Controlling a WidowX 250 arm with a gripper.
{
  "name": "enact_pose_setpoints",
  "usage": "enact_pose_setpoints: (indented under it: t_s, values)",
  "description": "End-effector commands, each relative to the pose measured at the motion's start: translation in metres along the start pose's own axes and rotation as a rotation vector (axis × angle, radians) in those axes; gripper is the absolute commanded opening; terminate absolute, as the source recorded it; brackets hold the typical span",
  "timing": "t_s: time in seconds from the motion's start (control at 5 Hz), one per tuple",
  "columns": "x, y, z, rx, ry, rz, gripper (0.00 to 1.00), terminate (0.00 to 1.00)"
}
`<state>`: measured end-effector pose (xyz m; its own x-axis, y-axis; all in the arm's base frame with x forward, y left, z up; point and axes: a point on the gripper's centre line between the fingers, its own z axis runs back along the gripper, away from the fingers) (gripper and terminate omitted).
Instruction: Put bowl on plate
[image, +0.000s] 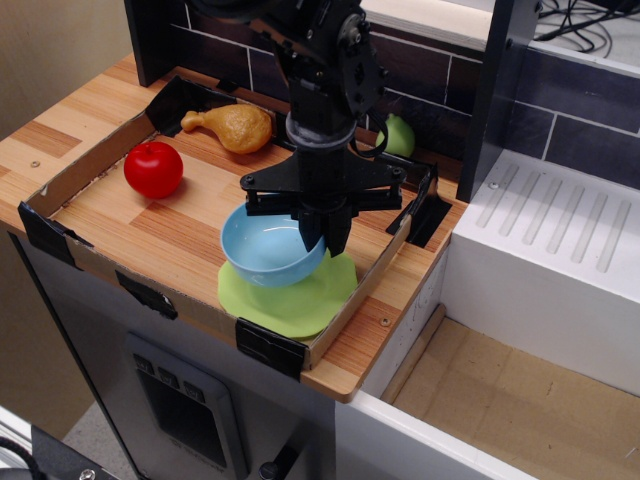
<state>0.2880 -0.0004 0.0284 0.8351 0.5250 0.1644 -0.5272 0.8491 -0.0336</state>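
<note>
The light blue bowl (265, 250) hangs upright over the left part of the yellow-green plate (310, 297), very close to it; I cannot tell if it touches. The plate lies at the front right of the wooden tray. My black gripper (322, 236) comes down from above and is shut on the bowl's right rim. The bowl hides much of the plate.
A red apple (153, 168) sits at the tray's left. A toy chicken drumstick (232, 126) lies at the back. A green fruit (399, 135) shows behind the arm. The tray's cardboard wall (120, 275) rings the area. A white sink basin (545, 250) stands to the right.
</note>
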Motion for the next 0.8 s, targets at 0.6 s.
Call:
enact_pose_setpoints:
  t_s: [0.6]
  values:
    - [0.015,-0.007,0.061,-0.074,0.017,-0.002,1.0,0.0]
